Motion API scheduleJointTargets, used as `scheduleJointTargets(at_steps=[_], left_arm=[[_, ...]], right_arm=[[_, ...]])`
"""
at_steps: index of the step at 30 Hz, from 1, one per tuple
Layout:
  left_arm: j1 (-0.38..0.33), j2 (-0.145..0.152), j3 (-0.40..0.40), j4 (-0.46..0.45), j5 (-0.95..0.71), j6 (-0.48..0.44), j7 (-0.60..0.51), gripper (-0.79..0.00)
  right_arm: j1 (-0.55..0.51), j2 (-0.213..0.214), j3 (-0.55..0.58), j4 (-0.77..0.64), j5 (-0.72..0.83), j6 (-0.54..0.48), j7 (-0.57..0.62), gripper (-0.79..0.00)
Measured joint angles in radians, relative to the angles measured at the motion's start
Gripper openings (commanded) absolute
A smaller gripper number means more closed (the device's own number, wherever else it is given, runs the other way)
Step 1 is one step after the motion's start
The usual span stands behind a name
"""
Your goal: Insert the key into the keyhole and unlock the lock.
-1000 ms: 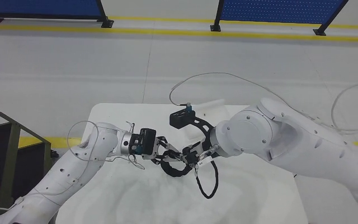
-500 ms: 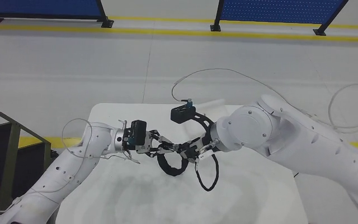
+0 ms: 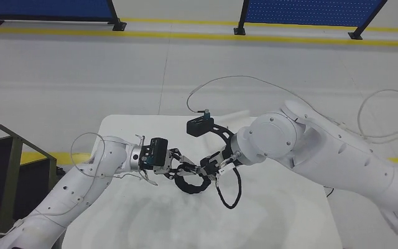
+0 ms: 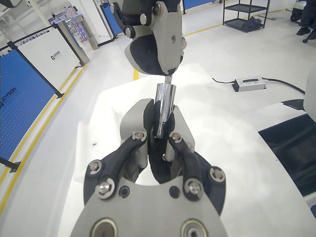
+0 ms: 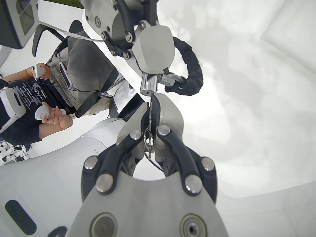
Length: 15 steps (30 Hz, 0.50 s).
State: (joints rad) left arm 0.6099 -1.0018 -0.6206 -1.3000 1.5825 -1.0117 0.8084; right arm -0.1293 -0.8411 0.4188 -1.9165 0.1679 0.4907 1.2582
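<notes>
The lock is a chrome cylinder (image 4: 164,107) with a black sheathed cable loop (image 5: 192,70). My left gripper (image 4: 160,110) is shut on the cylinder and holds it above the white table (image 3: 280,211). Its keyhole end faces my right gripper (image 5: 150,103). That gripper is shut on the key (image 5: 149,110), and a key ring (image 5: 148,141) hangs behind its fingers. The key's tip (image 4: 168,78) meets the cylinder's end; how deep it sits I cannot tell. In the top view the two grippers meet tip to tip over the table's middle, the left (image 3: 179,167) and the right (image 3: 204,169), with the cable loop (image 3: 189,187) below them.
A black loop hangs at the right gripper. The white table's near edge (image 3: 186,246) lies toward the robot's body. A power adapter (image 4: 249,84) lies on the floor beyond the table.
Both grippers have shifted slightly left and toward the back of the table, staying tip to tip. The cable loop has swung along with the lock.
</notes>
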Motion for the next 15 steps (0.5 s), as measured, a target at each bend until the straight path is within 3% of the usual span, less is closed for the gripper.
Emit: scheduleJointTargets(at_steps=[15], left_arm=[[-0.019, -0.001, 0.036, 0.0, -0.01, 0.006, 0.006, -0.785]], right_arm=[[-0.018, -0.016, 0.016, 0.02, -0.015, -0.006, 0.008, -0.785]])
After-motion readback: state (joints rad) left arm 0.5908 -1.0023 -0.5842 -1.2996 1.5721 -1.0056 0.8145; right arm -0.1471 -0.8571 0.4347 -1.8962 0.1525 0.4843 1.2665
